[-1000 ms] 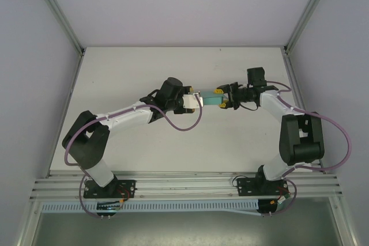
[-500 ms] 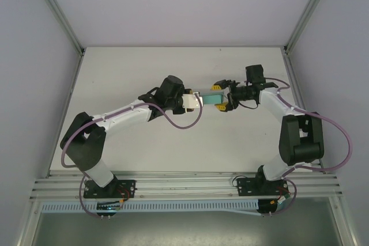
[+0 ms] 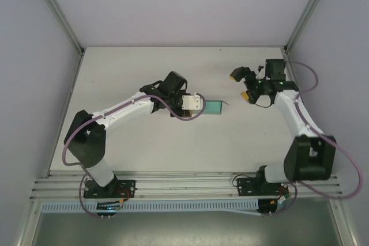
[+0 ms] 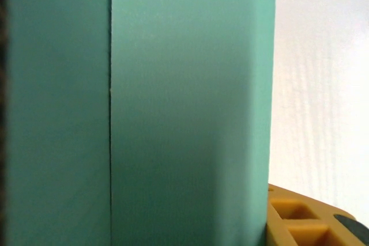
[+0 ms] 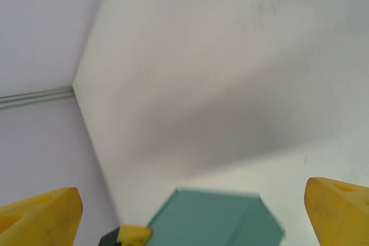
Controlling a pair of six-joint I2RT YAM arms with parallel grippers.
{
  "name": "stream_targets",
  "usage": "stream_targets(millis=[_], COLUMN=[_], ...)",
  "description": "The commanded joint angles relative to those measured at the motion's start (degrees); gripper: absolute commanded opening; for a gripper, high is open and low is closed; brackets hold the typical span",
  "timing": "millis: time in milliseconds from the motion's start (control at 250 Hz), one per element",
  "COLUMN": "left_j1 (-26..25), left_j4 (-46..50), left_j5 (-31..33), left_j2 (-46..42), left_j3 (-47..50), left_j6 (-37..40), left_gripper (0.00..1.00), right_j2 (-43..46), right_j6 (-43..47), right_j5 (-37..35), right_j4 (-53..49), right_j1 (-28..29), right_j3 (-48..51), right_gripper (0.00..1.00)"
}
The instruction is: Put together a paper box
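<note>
Paper box (image 3: 215,108), teal, at centre of the top view over the white table (image 3: 173,148), pinched at its left end in left gripper (image 3: 203,106). Farther up and right: right gripper (image 3: 241,85), spread wide, holding nothing, apart from the box.

Flat white matte tabletop (image 3: 173,148) w/ faint scuffs (plus a tiny dark speck near the back edge). Pale lavender-grey enclosure walls (image 3: 173,4) on three sides, meeting at slanted silver aluminium corner struts (image 3: 57,11). Ribbed silver aluminium rails (image 3: 184,184) run along the near edge. Just in front of them: white slotted plastic cable duct (image 3: 184,206).
</note>
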State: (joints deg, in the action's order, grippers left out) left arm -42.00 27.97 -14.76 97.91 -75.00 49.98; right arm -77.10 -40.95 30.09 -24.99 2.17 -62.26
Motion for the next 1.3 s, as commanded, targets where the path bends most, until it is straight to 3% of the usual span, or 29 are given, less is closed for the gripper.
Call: stream_targets(millis=[0, 88, 208, 336, 420, 688, 1051, 1295], left_j1=[2.0, 4.35, 6.62, 6.75, 6.91, 6.94, 6.92, 6.92], left_j4=[12.17, 15.97, 18.49, 21.33, 20.98, 21.22, 21.61, 21.19], left_j5=[-6.89, -9.78, -9.25, -8.37, -7.69, -8.0, -8.06, -7.79], left_j2=[2.96, 5.18, 8.63, 11.45, 12.44, 14.14, 15.38, 15.4], left_j3=[-3.03, -5.67, -9.21, -11.99, -12.25, -12.87, -13.07, -13.0], left_j6=[2.46, 0.99, -1.35, -2.45, -2.69, -3.81, -4.13, -4.54], left_gripper=[0.35, 0.38, 0.4, 0.39, 0.39, 0.39, 0.39, 0.39], right_j2=[7.92, 13.56, 18.8, 19.37, 18.19, 8.19, -1.95, -7.46], right_j6=[15.81, 17.21, 19.64, 27.3, 34.69, 48.22, 54.67, 55.26], right_j5=[-9.43, -8.85, -7.46, 3.31, 6.74, 0.03, -9.22, -12.6], right_j4=[13.56, 24.52, 30.86, 25.86, 20.25, 5.66, -1.8, -7.18], right_j1=[-0.15, -0.19, -0.28, 0.64, 3.33, 15.18, 21.8, 22.87], right_j3=[6.31, 14.32, 21.36, 20.51, 18.6, 9.7, 3.23, -1.78], right_gripper=[0.99, 0.99, 0.99, 0.99, 0.99, 0.85, 0.74, 0.47])
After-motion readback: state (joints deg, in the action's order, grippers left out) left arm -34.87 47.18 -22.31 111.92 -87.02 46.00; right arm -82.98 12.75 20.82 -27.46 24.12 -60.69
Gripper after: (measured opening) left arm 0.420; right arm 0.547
